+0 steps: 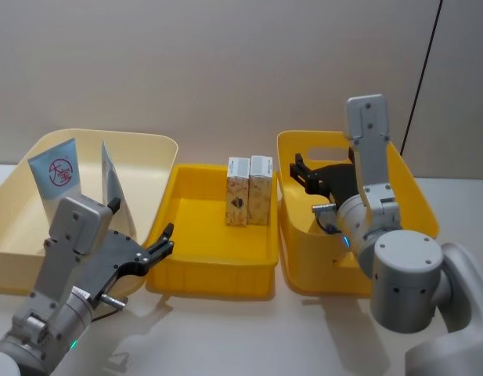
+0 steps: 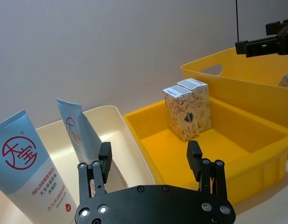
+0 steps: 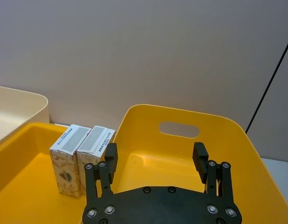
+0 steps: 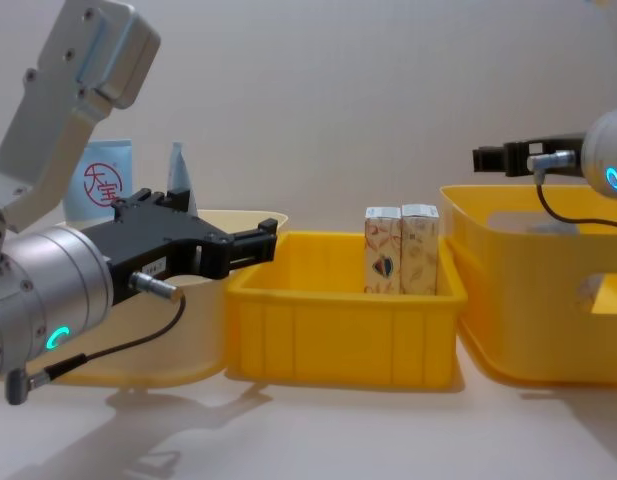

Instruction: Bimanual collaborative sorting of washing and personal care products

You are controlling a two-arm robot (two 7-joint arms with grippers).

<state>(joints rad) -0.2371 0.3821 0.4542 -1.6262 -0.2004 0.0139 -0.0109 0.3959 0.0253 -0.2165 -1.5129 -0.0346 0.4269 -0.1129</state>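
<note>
Three containers were lined up side by side on the pale tabletop point(image 1: 225, 337): a cream plastic bin point(image 1: 108, 135) on the left, a shallow yellow plastic tray point(image 1: 210, 270) in the middle, and a deep yellow plastic bin point(image 1: 335, 135) with a handle slot point(image 3: 179, 129) on the right. The rims were packed pretty close, so hardly any gap was left between neighbours.

The two small pale printed cartons point(image 1: 238, 196) were stood upright and touching each other, tucked against the tray's far wall toward its right corner. The tray floor in front of them and to their left was left bare, so plenty of room there.

A tall light-blue squeeze tube with a red circle logo point(image 1: 57, 174) and a second light-blue tube point(image 1: 112, 184) were propped upright in the cream bin, toward its far side, with the second one nearer the tray.

The left gripper point(image 1: 167, 240) was held above the spot where the cream bin's near right corner meets the tray's left rim. Its jaws were spread wide with nothing between them. The right gripper point(image 1: 302, 172) was held over the left part of the deep bin, above rim height, with its jaws likewise spread and empty. From its wrist view the cartons could be seen just past that bin's wall.
</note>
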